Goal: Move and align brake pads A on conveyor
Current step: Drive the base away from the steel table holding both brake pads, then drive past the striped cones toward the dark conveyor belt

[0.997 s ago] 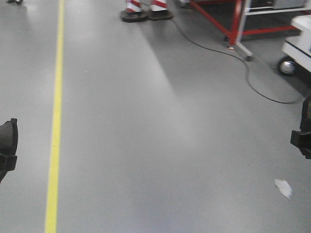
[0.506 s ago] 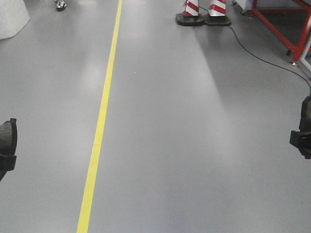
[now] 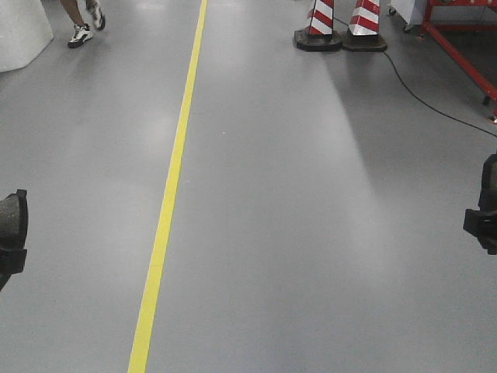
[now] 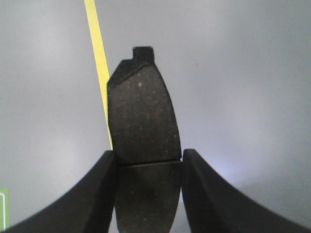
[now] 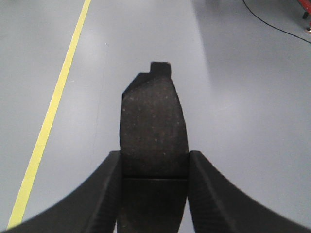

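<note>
The left gripper has its jaws clamped on a brake pad. The right gripper likewise grips a second brake pad. Beneath both lies grey floor with a yellow line. No conveyor is in view, so placing and aligning seem to be left to do.

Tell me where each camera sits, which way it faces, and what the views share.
Left wrist: on the left arm, looking along the left claw gripping a brake pad, over grey floor.
Right wrist: same on the right claw, gripping a second brake pad.
Front: on the robot, looking forward and down towards cones; both claws show at the edges.
Shared: the yellow line appears in all three.
</note>
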{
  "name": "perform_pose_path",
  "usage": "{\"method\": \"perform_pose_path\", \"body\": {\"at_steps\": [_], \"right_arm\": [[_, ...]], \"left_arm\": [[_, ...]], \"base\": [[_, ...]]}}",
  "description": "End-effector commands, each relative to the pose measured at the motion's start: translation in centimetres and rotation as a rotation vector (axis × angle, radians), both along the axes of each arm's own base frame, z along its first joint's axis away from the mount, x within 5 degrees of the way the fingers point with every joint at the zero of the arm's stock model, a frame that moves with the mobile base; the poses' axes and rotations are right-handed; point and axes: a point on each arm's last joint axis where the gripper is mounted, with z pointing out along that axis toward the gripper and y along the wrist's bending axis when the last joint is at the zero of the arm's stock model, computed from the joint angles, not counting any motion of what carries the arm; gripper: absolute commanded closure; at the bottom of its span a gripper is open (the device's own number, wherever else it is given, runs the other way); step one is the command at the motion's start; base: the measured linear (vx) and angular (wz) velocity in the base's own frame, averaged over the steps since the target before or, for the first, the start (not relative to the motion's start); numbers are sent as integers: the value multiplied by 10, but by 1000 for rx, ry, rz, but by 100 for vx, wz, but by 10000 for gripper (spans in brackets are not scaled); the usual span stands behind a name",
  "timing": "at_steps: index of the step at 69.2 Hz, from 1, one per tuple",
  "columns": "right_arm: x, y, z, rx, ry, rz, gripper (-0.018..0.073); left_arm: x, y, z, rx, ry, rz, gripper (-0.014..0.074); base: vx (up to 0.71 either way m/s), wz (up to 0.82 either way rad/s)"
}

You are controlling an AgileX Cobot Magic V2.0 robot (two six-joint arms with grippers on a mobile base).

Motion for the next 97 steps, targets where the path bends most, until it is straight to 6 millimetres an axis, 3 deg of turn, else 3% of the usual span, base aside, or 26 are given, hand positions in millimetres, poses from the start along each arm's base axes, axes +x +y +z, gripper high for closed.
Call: {"method": "perform_pose_path", "body": {"at_steps": [1, 97], "right_arm": [[2, 0, 20, -11, -131, 12, 447], [2, 0, 20, -12, -131, 13, 447]], "left_arm": [[3, -1, 15, -23, -107, 9, 433], [3, -1, 15, -23, -106, 9, 433]], "base": [[45, 1], [53, 2]]}}
